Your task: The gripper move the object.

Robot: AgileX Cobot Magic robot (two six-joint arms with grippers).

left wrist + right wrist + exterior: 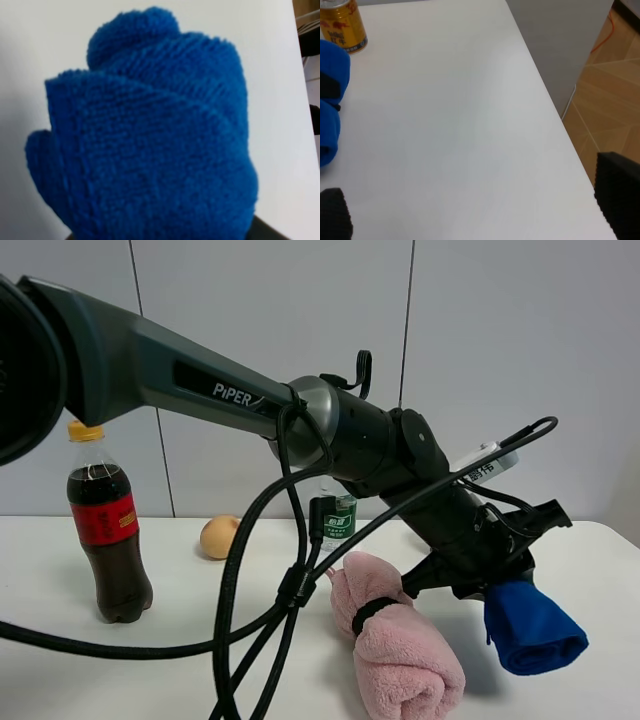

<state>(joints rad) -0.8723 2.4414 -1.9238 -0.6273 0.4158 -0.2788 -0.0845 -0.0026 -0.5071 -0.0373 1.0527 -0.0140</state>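
Note:
The left arm reaches across the exterior high view. Its gripper (492, 578) is shut on the small bright blue rolled towel (532, 630), which hangs from the jaws low over the white table, to the right of the pink roll. The blue towel (150, 145) fills the left wrist view and hides the jaws. In the right wrist view the blue towel (329, 100) shows at the picture's edge. My right gripper (475, 205) is open and empty over bare table; its fingertips (617, 197) show at the picture's lower corners.
A bigger pink rolled towel with a black band (400, 650) lies beside the blue one. A cola bottle (108, 540), a tan egg-like object (220, 536) and a clear green-labelled bottle (338, 515) stand further back. A gold can (342, 25) stands on the table. The table's edge (555, 115) drops to wooden floor.

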